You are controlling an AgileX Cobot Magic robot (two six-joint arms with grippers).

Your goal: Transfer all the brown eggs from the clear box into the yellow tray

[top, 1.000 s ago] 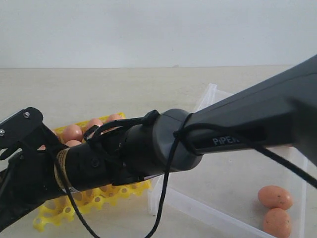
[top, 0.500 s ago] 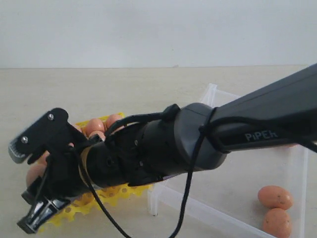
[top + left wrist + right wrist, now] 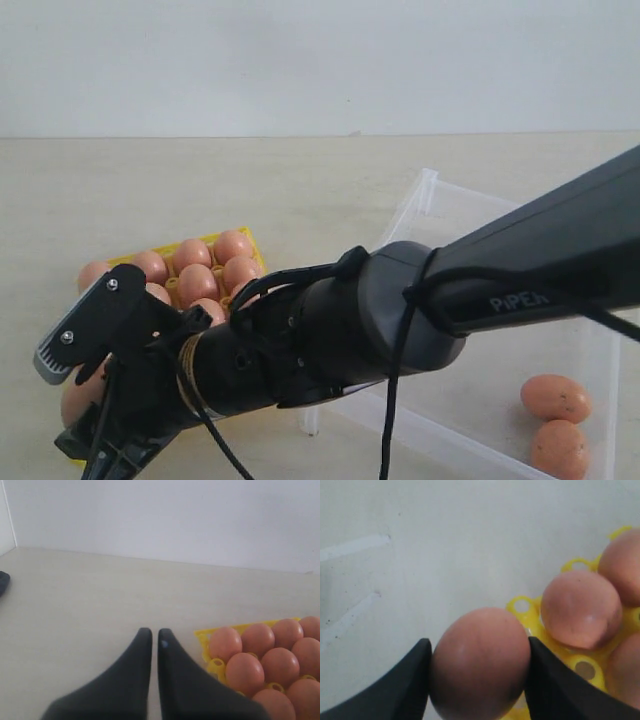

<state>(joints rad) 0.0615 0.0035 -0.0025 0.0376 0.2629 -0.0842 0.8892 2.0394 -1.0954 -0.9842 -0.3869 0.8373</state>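
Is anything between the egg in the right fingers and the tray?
Nothing visible does. The egg between the right fingers hangs at the corner of the tray; the nearest seated egg lies off to one side.

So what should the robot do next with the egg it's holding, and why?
Probably lower it gently toward the yellow tray. The right jaws grip a brown egg at the tray's edge, beside eggs already seated there, so it seems nearly in place but not yet set down.
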